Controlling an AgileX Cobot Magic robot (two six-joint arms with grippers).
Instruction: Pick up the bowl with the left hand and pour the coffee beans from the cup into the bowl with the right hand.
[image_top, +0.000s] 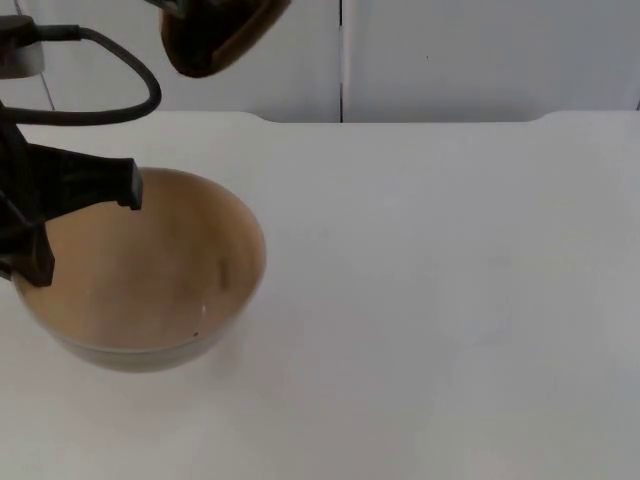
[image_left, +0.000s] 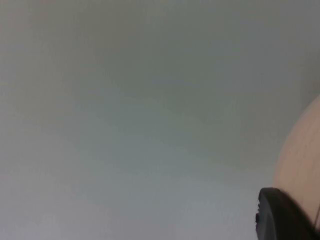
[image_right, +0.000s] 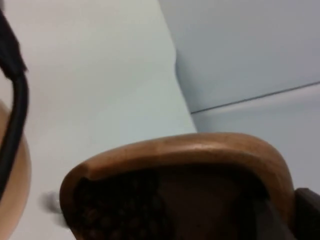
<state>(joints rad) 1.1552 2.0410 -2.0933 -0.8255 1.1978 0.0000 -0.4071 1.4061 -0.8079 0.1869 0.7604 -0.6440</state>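
Holding the wide, light-tan wooden bowl (image_top: 140, 270) near the left edge of the white surface (image_top: 450, 300), left gripper (image_top: 40, 215) with fingers clamped on its rim, bowl seemingly lifted. Gripping the brown wooden cup (image_right: 185, 165) of dark coffee beans (image_right: 115, 210) high above the far-left part of the surface, right gripper (image_right: 305, 210); fingers slightly apart. Best done bowl level, cup mouth brought over the bowl's middle, then tipped slowly so beans land inside.
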